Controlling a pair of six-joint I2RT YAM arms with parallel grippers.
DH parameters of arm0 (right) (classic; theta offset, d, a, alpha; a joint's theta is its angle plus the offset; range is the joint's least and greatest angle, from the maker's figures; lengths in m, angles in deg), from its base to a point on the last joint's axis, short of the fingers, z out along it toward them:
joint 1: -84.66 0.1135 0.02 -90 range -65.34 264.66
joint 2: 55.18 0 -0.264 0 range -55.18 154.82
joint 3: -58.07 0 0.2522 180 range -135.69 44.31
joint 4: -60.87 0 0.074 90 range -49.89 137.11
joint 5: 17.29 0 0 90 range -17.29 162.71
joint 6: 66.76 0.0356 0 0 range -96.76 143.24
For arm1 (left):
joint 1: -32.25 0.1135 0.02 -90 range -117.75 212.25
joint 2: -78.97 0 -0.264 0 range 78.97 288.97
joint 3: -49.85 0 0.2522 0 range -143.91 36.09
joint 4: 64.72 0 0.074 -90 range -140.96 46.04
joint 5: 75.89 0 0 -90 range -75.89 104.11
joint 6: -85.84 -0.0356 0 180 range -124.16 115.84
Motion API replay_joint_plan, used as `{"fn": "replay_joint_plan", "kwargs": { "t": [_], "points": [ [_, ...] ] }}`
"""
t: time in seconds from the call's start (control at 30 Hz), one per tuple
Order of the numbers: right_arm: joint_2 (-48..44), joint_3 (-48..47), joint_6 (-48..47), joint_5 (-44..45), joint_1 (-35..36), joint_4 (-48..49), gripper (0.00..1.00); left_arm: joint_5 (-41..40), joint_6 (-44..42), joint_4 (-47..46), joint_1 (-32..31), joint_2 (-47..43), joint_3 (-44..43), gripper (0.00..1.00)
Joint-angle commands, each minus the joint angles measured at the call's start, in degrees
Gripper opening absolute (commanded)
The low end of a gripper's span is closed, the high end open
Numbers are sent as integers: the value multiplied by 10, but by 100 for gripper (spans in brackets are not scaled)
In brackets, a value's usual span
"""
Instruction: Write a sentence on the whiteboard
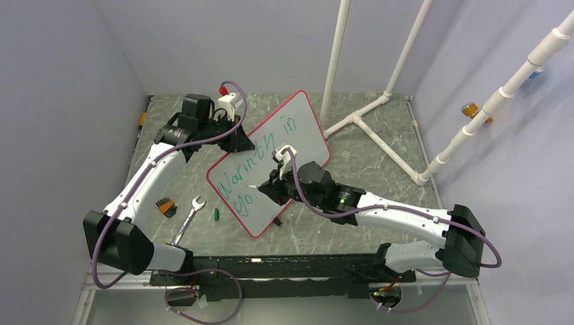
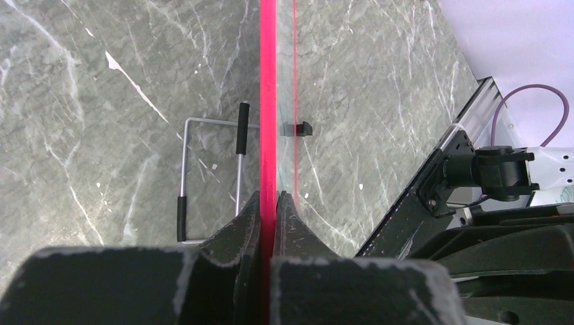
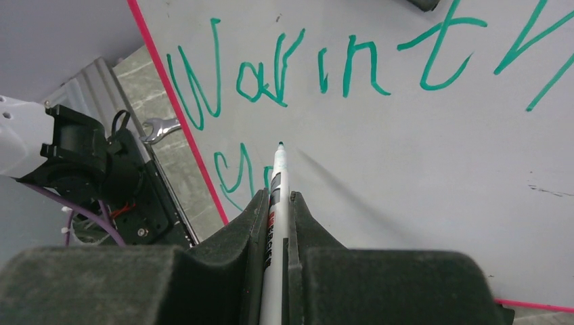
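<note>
The whiteboard (image 1: pixel 284 152) with a red rim lies tilted at the table's middle. Green lettering (image 1: pixel 260 152) on it reads "Warmth in" with "yo" below; the right wrist view shows the lettering (image 3: pixel 284 68) close up. My left gripper (image 1: pixel 242 142) is shut on the board's red rim (image 2: pixel 269 101) at its upper left edge. My right gripper (image 1: pixel 269 184) is shut on a white marker (image 3: pixel 277 183), whose green tip hovers at the board just right of the second line's letters.
A wrench (image 1: pixel 189 217), a green marker cap (image 1: pixel 216 214) and a small orange-black tool (image 1: pixel 165 206) lie left of the board. A white pipe frame (image 1: pixel 379 112) stands at the back right. A wire stand (image 2: pixel 210 179) lies under the board.
</note>
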Motion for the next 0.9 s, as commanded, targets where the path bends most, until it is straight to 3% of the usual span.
{"fn": "replay_joint_plan", "kwargs": {
  "t": [0.0, 0.67, 0.87],
  "points": [
    [8, 4, 2, -20, -8, 44, 0, -62, -66, -3, -5, 7, 11, 0],
    [6, 98, 30, -25, -18, 56, 0, -64, -66, -4, -6, 11, 13, 0],
    [4, 85, 19, 1, -19, 35, 0, -65, -66, -4, -6, 12, 13, 0]
  ]
}}
